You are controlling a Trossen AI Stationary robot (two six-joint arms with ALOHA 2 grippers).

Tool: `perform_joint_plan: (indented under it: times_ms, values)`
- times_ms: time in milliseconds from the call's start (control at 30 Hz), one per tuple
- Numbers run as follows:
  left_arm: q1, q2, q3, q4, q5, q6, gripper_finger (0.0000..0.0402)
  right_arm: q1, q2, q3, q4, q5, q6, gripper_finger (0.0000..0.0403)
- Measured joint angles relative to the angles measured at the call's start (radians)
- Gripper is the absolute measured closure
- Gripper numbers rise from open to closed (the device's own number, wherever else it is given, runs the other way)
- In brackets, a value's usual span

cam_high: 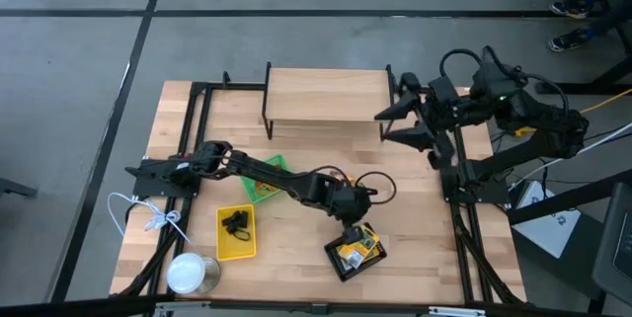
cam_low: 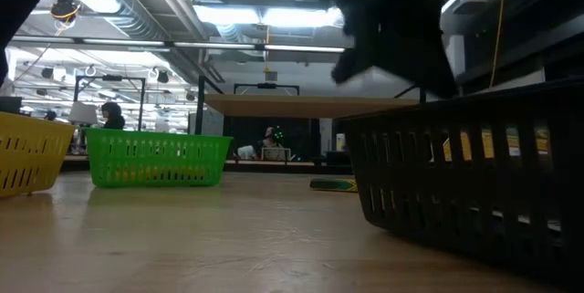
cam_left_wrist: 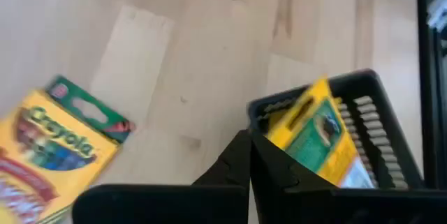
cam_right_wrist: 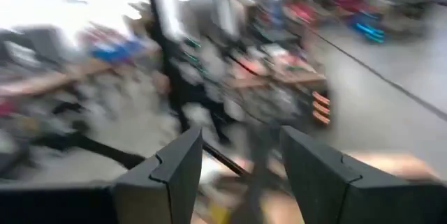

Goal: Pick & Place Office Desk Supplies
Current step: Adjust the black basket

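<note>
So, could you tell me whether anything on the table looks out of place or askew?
Yes: a crayon box lies loose on the wood beside the black mesh tray, which already holds others. The left gripper hovers just above that tray.

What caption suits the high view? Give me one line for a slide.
Left gripper hovers just above the black tray of crayon boxes; right gripper moves high above the table near the wooden shelf.

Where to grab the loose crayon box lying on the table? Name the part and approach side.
Grip the crayon box across its two long edges, coming down from above: it lies flat, face up on the table, so likely only those thin sides give opposing faces.
</note>
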Motion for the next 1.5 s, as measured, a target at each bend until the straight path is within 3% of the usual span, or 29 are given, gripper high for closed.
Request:
perform_joint_plan:
  times_ms: [167, 367, 500, 633, 733, 833, 900, 1067, 1267, 1500]
  values:
    - [-0.004, -0.009, 0.091, -0.156, -0.101, 0.011, 0.0399, 0.093, -0.002, 0.088, -0.441, 0.316, 0.044, 0.0208]
    - [0.001, -0.082, 0.102, -0.273, -0.219, 0.042, 0.0400, 0.295, -0.002, 0.098, -0.576, 0.585, 0.322, 0.0208]
    - [-0.012, -0.192, 0.010, -0.152, -0.221, 0.113, 0.0401, 0.416, 0.025, 0.099, -0.677, 0.756, 0.521, 0.0210]
    - [-0.019, -0.382, -0.197, -0.019, -0.217, 0.120, 0.0400, 0.498, 0.098, 0.099, -0.821, 0.846, 0.741, 0.0218]
    - [-0.026, -0.546, -0.411, 0.102, -0.235, 0.087, 0.0401, 0.526, 0.196, 0.098, -0.983, 0.809, 0.922, 0.0228]
    - [-0.036, -0.717, -0.618, 0.240, -0.278, 0.007, 0.0400, 0.527, 0.331, 0.095, -1.155, 0.697, 1.047, 0.0236]
    - [-0.050, -0.818, -0.748, 0.339, -0.312, -0.045, 0.0399, 0.526, 0.413, 0.086, -1.159, 0.632, 1.064, 0.0239]
    - [-0.107, -0.979, -0.999, 0.562, -0.378, -0.118, 0.0400, 0.518, 0.581, 0.062, -1.105, 0.605, 1.070, 0.0257]
    - [-0.162, -1.026, -1.121, 0.645, -0.365, -0.146, 0.0400, 0.486, 0.687, -0.027, -0.965, 0.402, 1.059, 0.0315]
    - [-0.196, -1.017, -1.146, 0.648, -0.335, -0.175, 0.0400, 0.450, 0.692, -0.127, -0.835, 0.340, 1.110, 0.0350]
